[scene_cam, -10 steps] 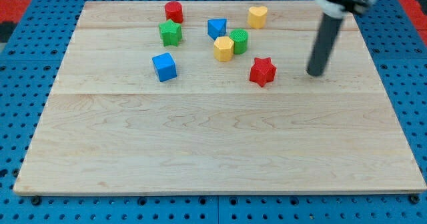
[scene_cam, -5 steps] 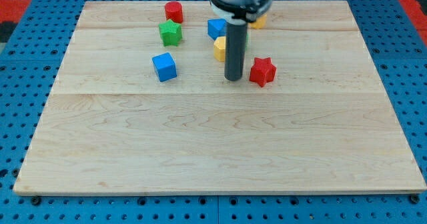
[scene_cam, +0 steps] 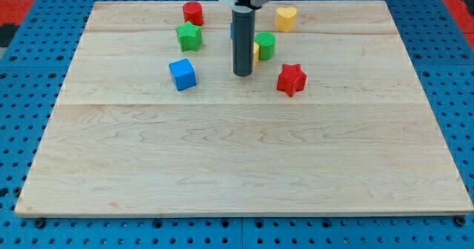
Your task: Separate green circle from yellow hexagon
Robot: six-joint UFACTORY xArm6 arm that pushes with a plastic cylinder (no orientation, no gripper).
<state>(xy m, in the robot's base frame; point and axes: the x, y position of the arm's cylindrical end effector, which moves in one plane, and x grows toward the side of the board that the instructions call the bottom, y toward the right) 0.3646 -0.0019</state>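
There are no jaws on this arm to be open or closed, only a straight dark rod, and my tip (scene_cam: 242,74) rests on the pale wooden worktop (scene_cam: 244,167) in the upper middle of the board. The rod stands right in front of the small yellow hexagon block (scene_cam: 255,52), hiding most of it; only a sliver of yellow shows on the rod's right side. The ribbed green circle block (scene_cam: 265,45) sits just to the view's right of that sliver, touching it or very nearly so, slightly nearer the view's top.

So the pair lies just above and to the right of my tip, green farther right than yellow. The line between the two runs roughly left to right, and the tip is on the yellow side, low. I judge that a push from here would meet yellow first, so reaching green alone would mean going round it.

Room to move is uneven. A blue block (scene_cam: 233,28), mostly hidden behind the rod, sits at the top left of the pair. A red star block (scene_cam: 292,79) lies down and right of green, near but apart. A yellow block (scene_cam: 286,18) lies up and right. Straight to the view's right of green the board is open up to the edge. Farther left stand a blue cube (scene_cam: 182,74), a green star (scene_cam: 189,35) and a red block (scene_cam: 193,12), well apart from the pair.
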